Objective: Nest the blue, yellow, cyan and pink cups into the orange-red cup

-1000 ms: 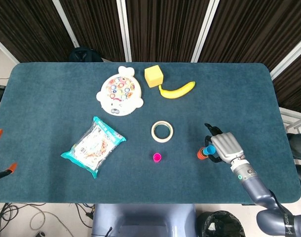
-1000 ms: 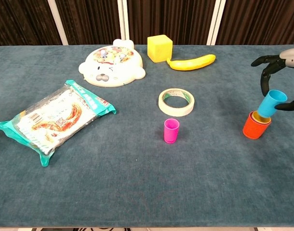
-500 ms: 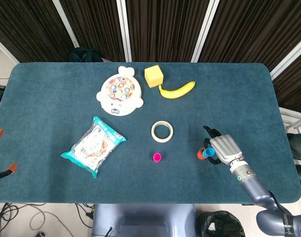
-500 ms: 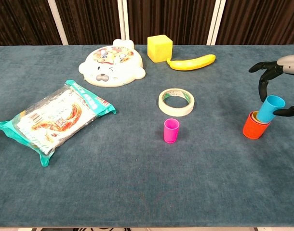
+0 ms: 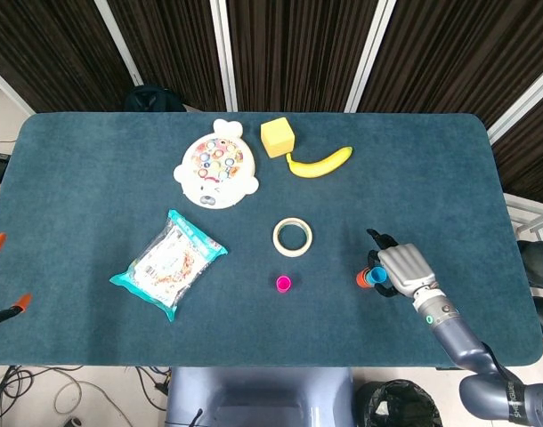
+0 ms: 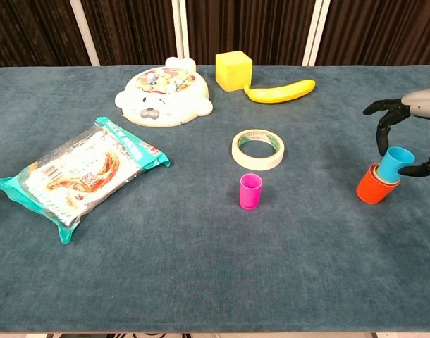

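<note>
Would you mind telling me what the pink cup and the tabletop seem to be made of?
The pink cup looks like moulded plastic: one even, saturated colour, smooth thin wall, a faint sheen. The tabletop seems covered in a dark teal fabric, perhaps felt or short-pile cloth: matte, with a mottled, brushed texture and no glare.

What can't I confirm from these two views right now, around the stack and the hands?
- Left hand: only partly in the head view, not in the chest view.
- Right hand: chest view's right edge cuts off its palm; unclear whether the fingers touch the cyan cup.
- Blue cup: hidden inside the orange-red cup in both views.
- Yellow cup: only a sliver of rim shows.
</note>
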Controlling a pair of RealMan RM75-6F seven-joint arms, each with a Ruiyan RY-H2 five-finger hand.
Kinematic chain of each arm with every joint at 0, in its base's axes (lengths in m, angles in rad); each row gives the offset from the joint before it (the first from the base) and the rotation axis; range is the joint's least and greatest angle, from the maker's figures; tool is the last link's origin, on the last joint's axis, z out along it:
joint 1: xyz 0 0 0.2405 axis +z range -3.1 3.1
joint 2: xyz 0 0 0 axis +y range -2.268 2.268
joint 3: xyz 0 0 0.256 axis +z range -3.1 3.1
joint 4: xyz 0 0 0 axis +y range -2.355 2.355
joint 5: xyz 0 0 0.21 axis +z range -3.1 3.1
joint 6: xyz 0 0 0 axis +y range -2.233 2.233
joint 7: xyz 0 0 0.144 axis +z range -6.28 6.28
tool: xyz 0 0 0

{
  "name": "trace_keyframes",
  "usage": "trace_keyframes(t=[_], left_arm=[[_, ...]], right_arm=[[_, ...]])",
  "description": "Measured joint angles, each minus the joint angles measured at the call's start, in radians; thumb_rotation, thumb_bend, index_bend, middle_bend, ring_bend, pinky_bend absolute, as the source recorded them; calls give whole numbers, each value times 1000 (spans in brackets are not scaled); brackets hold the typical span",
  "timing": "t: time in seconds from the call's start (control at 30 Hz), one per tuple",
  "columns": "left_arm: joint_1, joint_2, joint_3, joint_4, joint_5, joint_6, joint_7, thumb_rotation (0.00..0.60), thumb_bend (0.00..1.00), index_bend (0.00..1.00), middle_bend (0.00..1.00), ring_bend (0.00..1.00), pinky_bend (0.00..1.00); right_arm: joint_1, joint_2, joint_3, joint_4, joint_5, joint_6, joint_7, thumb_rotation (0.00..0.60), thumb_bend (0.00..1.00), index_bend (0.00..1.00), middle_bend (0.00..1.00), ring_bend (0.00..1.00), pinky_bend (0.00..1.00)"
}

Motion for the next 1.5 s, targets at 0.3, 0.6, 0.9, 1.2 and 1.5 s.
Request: trace_keyframes(t=[0.3, 0.6, 0.9, 1.2, 1.5], left_arm=[[2, 4, -3, 0, -4, 2, -8, 600, 128, 60, 19, 0, 0], [2, 3, -2, -1, -3, 1, -8, 600, 128, 60, 19, 0, 0], [3, 5, 1, -5, 2, 3, -8, 600, 128, 60, 19, 0, 0], [2, 5, 2, -4, 6, 3, -10, 600, 127, 61, 19, 0, 0], [1, 5, -1, -2, 1, 0, -14, 600, 127, 61, 19, 0, 0]], right_arm=[[15, 42, -15, -44, 22, -34, -39, 600, 322, 0, 26, 107, 137], [-15, 85, 0, -123, -90, 26, 27, 600, 322, 69, 27, 107, 137], [-5, 47, -2, -181, -204, 17, 27, 600, 321, 144, 26, 107, 137], [69, -96, 34, -123, -99, -29, -65, 600, 323, 192, 27, 107, 137], [151, -229, 80, -20, 59, -36, -165, 600, 322, 242, 27, 107, 137]])
